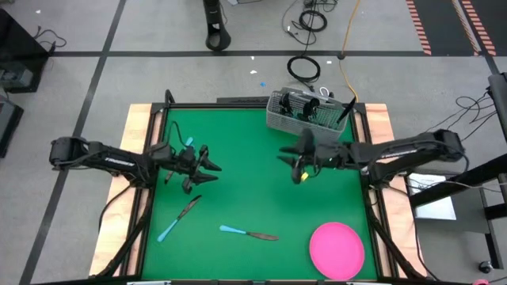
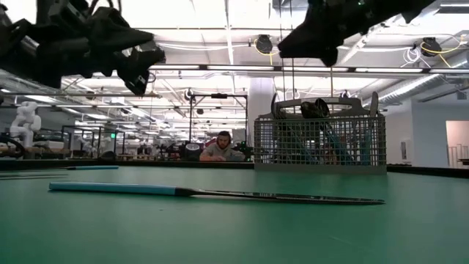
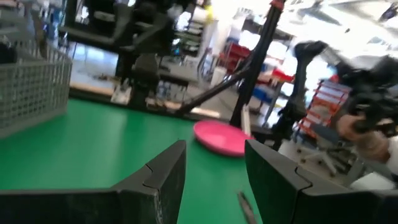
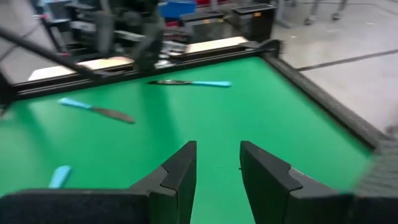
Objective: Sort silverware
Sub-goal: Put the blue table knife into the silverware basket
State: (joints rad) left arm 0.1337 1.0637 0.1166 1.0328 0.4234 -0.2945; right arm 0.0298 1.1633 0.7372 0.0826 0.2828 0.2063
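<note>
From above, three pieces of silverware lie loose on the green bench [image 1: 238,174]. A knife [image 1: 249,233] lies left of the pink plate [image 1: 337,249], its long axis nearly level across the picture, blue handle away from the plate, dark blade toward it. A second knife [image 1: 180,218] lies farther from the plate, slanted, handle toward the bench's near edge. More pieces stand in the grey caddy [image 1: 309,112] at the far edge. The left gripper [image 1: 212,168] and right gripper [image 1: 283,155] hang above the bench, both empty.

At table height, the knife [image 2: 212,192] stretches crosswise in front of the caddy [image 2: 319,141], handle left, blade right. Behind is a lit hall where a person sits.

The left wrist view shows its gripper [image 3: 214,180] parted and empty, the plate [image 3: 222,137] ahead.

The right wrist view shows its gripper [image 4: 217,171] parted and empty; two knives [image 4: 96,109] [image 4: 189,83] lie beyond.
</note>
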